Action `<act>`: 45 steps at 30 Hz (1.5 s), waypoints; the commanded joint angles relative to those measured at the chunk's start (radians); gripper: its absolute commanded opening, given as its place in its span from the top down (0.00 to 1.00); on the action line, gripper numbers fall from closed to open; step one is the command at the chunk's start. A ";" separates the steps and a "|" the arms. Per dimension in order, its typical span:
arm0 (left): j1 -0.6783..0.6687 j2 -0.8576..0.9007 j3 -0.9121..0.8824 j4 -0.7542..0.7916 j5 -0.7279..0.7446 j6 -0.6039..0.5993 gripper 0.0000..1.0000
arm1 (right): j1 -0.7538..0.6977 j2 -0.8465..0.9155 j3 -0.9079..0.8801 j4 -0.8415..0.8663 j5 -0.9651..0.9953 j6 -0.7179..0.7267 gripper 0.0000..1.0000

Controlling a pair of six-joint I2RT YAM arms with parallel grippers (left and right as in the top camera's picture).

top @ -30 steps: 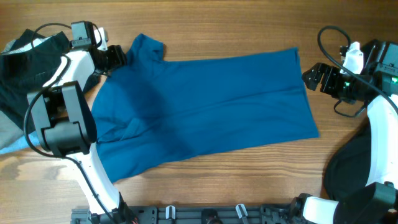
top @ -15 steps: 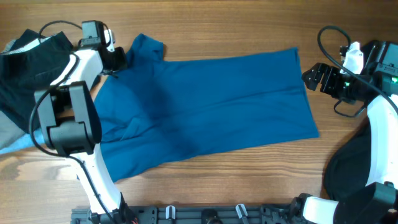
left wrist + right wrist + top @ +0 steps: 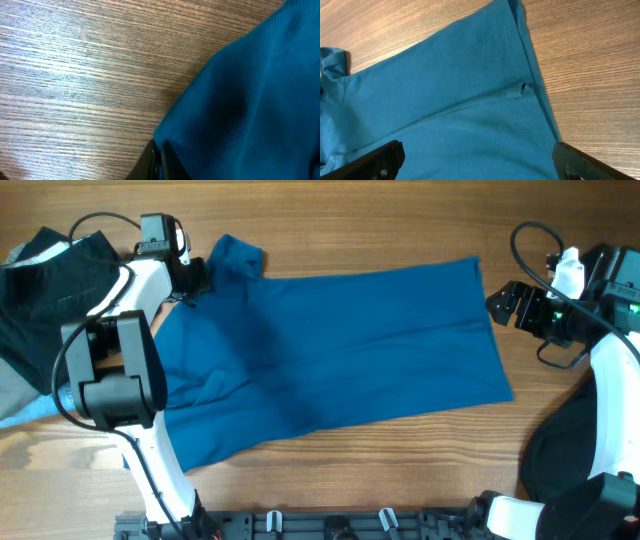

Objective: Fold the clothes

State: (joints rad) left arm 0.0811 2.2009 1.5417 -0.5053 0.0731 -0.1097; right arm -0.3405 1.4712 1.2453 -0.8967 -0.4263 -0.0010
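At the far left we are looking at the black garments [image 3: 45, 290], lying bunched on the wooden table [image 3: 340, 220]; we are leaving them aside for now. Just beside them, the left gripper [image 3: 193, 277] is sitting at the upper left edge of the blue shirt [image 3: 340, 350], next to the raised sleeve. In the left wrist view only dark slivers of its fingers [image 3: 152, 164] are showing, close together where the cloth edge meets them, and we cannot tell whether they are pinching the fabric.

The shirt is lying spread flat across the middle of the table, with some rumpling near its left side. We are judging it light, soft and limp: it will be sagging and dragging rather than holding a shape, and a single pinch will be bunching it. We would be taking it at hems and corners, one on each side, lifting low so the fold lies even.

Further right, the right gripper [image 3: 497, 302] is hovering just off the shirt's right hem, its fingers spread wide and holding nothing. A dark heap [image 3: 560, 450] is lying at the lower right.

Against the earlier frames, the left wrist is creeping rightward toward the sleeve, while the shirt and the right arm are staying put.
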 commanded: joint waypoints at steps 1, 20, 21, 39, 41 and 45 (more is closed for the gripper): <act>-0.016 0.071 -0.052 -0.042 0.023 -0.002 0.96 | 0.003 0.011 -0.010 0.000 -0.024 0.011 0.00; -0.016 -0.048 -0.051 -0.174 0.163 -0.089 0.96 | 0.126 0.257 -0.010 0.507 0.184 0.020 0.02; -0.016 -0.048 -0.051 -0.184 0.163 -0.089 0.96 | 0.134 0.278 -0.010 0.549 0.184 0.019 0.02; -0.016 -0.048 -0.051 -0.246 0.162 -0.089 0.96 | 0.185 0.686 -0.008 1.081 0.294 0.142 0.06; -0.016 -0.048 -0.051 -0.247 0.162 -0.089 0.96 | 0.185 0.694 -0.008 1.093 0.304 0.138 0.06; -0.016 -0.048 -0.051 -0.247 0.162 -0.089 0.96 | 0.191 0.714 -0.008 1.093 0.288 0.130 0.06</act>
State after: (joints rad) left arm 0.0719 2.1574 1.5173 -0.7383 0.2348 -0.1890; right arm -0.1558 2.1433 1.2396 0.1921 -0.1543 0.1200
